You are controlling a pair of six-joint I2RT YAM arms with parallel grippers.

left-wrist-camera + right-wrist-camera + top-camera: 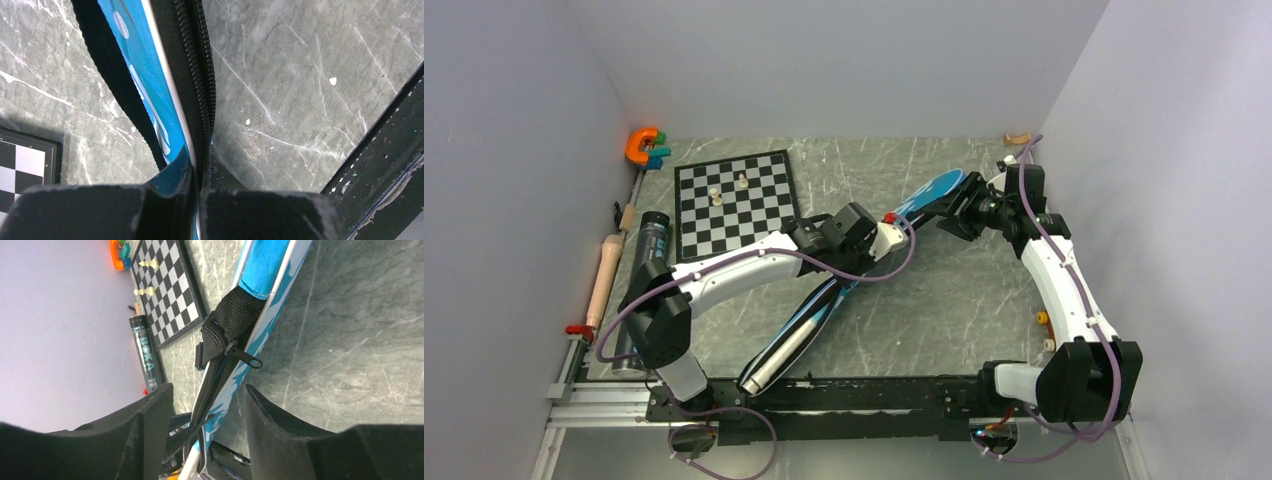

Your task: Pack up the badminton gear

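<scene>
Item one, container: blue racket-shaped fabric bag (pixel 939 190), lying diagonally across the grey marbled table (pixel 984 290), broad end far, narrow end toward the arms' bases. We cannot see inside it, so its contents go unlisted.

Item two, container: long black cylindrical tube (pixel 646 270), lying along the table's left edge, just left of the black-and-white chessboard (pixel 734 200) and well apart from the bag; contents not visible.

Left gripper (pixel 197 182): fingers (pixel 100 210) pressed together on the bag's zipped edge, about mid-length.

Right gripper (pixel 207 435): fingers (pixel 145 430) spread apart, just short of the bag near its zip pull, with nothing between them.

View notes: only the left wrist view shows the black zip teeth (pixel 200 75) running into the pinch. Only the right wrist view shows the dark zip pull (pixel 247 359) and the white lettering BOKA on the tube. Only the top view shows both arms and the bag's whole length. The orange C-shaped clamp (pixel 642 146) sits at the far left corner.
</scene>
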